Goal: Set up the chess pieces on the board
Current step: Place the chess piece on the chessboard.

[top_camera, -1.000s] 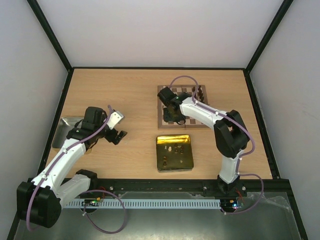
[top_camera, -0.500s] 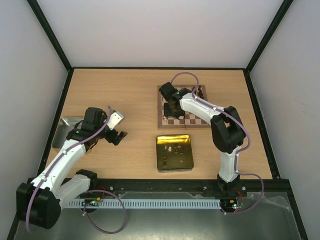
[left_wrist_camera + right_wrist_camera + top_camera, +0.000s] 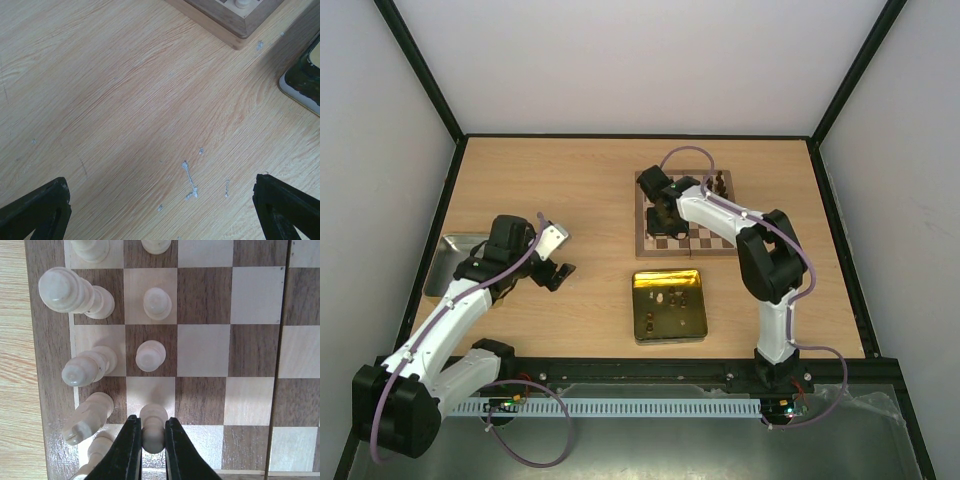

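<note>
The chessboard (image 3: 705, 238) lies at the back right of the table; in the right wrist view its chequered squares (image 3: 205, 350) fill the frame. Several cream pieces stand along its left side, among them a tall one (image 3: 67, 290) and two pawns (image 3: 157, 303) (image 3: 150, 355). Dark pieces (image 3: 718, 183) stand at the board's far right corner. My right gripper (image 3: 152, 435) is shut on a cream pawn (image 3: 153, 426) over the board's left columns. My left gripper (image 3: 552, 270) is open and empty above bare table, its fingertips (image 3: 287, 205) wide apart.
A shiny gold square tin (image 3: 669, 304) with a few pieces in it sits in front of the board. A grey metal tray (image 3: 448, 262) lies at the left edge under the left arm. The left wrist view shows the board's corner (image 3: 235, 20) and the tin's edge (image 3: 305, 85).
My right gripper has moved only slightly over the board's left side with the pawn and has nearly settled. The left arm has barely moved.
</note>
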`<state>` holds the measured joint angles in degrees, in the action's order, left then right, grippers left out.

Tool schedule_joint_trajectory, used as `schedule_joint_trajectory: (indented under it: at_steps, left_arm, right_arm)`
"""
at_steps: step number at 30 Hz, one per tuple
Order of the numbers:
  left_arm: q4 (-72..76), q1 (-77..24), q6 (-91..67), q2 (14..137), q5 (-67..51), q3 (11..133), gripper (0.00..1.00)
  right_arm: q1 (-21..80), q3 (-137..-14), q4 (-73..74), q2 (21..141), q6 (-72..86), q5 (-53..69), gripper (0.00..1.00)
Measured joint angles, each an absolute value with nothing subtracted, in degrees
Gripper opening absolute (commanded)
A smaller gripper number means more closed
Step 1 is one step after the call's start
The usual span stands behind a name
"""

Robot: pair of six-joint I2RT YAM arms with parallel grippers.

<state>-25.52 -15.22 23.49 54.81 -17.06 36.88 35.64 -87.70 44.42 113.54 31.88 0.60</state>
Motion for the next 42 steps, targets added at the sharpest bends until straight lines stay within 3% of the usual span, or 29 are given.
schedule_joint_trajectory:
  at_steps: [14, 22, 42]
  left_arm:
    - [-25.4, -15.5, 23.5, 54.8, -17.0, 36.9, 0.99]
    - [-25.2, -15.5, 23.5, 54.8, -17.0, 36.9, 0.99]
    - [-25.1, -15.5, 23.5, 54.8, -17.0, 36.7, 0.99]
  right_arm:
    - [35.4, -88.5, 44.3, 115.2, 31.5, 1.2, 0.08]
    - [35.3, -88.5, 44.3, 115.2, 31.2, 1.2, 0.16]
    - [35.2, -88.5, 44.3, 115.2, 31.2, 2.1, 0.14]
